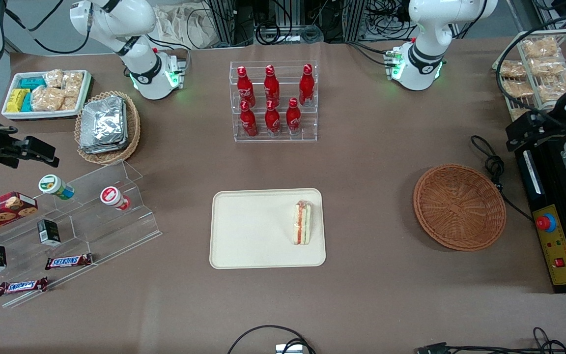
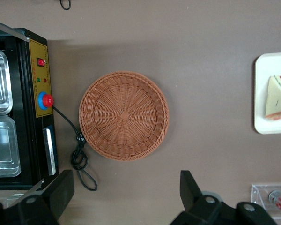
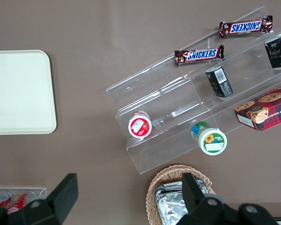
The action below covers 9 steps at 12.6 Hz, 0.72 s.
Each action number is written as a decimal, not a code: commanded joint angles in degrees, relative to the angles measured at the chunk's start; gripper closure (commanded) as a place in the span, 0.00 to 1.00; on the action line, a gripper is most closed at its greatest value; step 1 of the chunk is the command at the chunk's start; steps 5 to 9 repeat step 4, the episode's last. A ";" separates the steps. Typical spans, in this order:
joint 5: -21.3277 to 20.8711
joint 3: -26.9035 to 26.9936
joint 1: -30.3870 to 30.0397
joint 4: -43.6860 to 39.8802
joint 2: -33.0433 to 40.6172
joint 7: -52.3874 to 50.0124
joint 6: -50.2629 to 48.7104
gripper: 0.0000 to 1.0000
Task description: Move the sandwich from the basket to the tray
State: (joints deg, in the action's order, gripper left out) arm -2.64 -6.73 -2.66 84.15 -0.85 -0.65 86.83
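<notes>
The sandwich (image 1: 302,222) lies on the tray (image 1: 243,231); the gripper (image 2: 126,197), jaws spread and empty, hangs above the wicker basket (image 1: 459,207).

basket (image 1: 460,207): rough woven wicker
tray (image 1: 243,231): smooth matt plastic
table (image 1: 361,147): matt brown cover
gripper (image 2: 124,197): matt black plastic, fingers spread, above the table near the basket
</notes>
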 commanded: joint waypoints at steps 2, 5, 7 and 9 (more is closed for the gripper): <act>1.58 0.58 0.29 3.65 3.84 1.53 -0.43 0.00; 2.02 0.58 0.20 3.65 3.40 1.53 -0.78 0.00; 2.02 0.58 0.20 3.65 3.40 1.53 -0.78 0.00; 2.02 0.58 0.20 3.65 3.40 1.53 -0.78 0.00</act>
